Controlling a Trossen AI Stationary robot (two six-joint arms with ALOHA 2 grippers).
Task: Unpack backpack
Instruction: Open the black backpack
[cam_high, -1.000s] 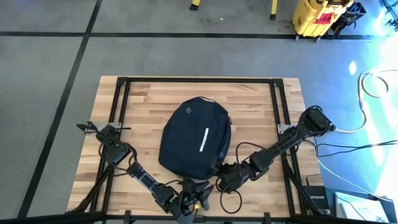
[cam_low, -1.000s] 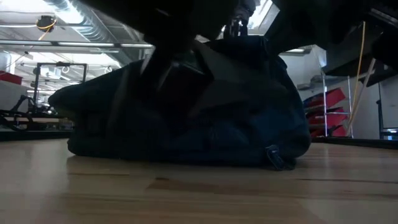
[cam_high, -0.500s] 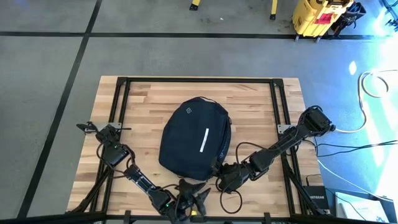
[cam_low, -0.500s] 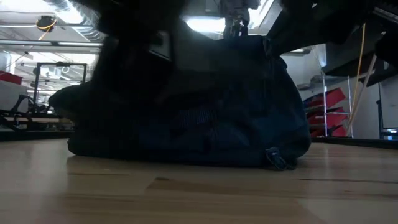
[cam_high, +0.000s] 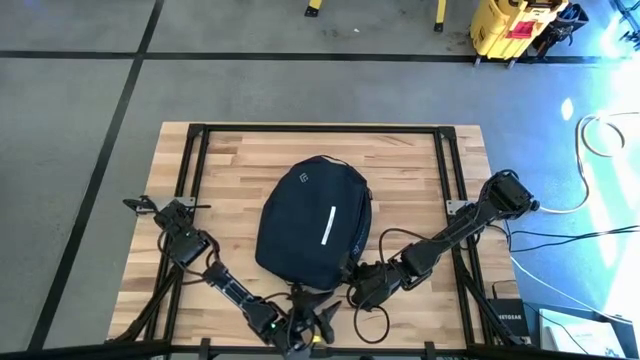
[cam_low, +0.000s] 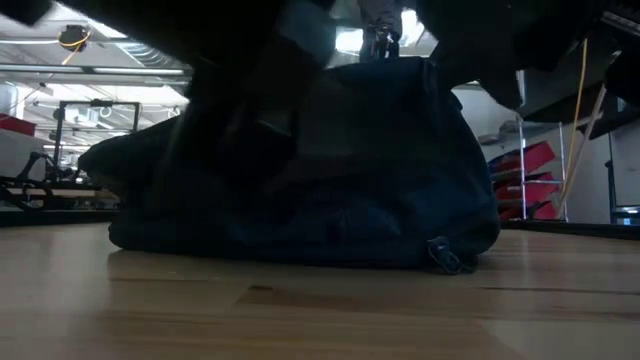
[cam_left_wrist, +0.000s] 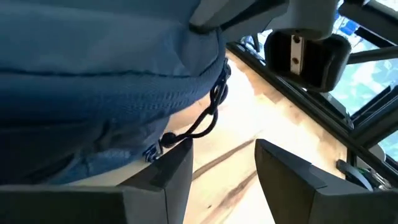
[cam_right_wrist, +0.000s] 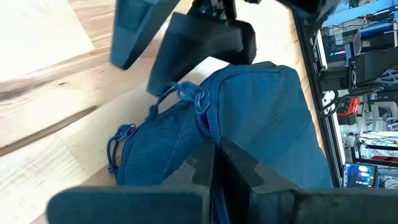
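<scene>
Shifting slightly at the near edge since a second ago, the left gripper hangs parted and empty while the right gripper stays clenched on the soft, floppy, dark navy fabric backpack mid-table, best taken by its zipper cords.

backpack filling table centre, bare wood around it, both arms crowding its near edge

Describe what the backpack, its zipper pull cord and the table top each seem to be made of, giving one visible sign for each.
Backpack: soft woven fabric, likely nylon or polyester, matte dark navy; it sags and shows stitched seams.
Zipper pull cord: thin dark braided cord, looped and limp; the fibre cannot be told.
Table top: light wood, apparently butcher-block planks, smooth finish; parallel strips and grain show.
</scene>
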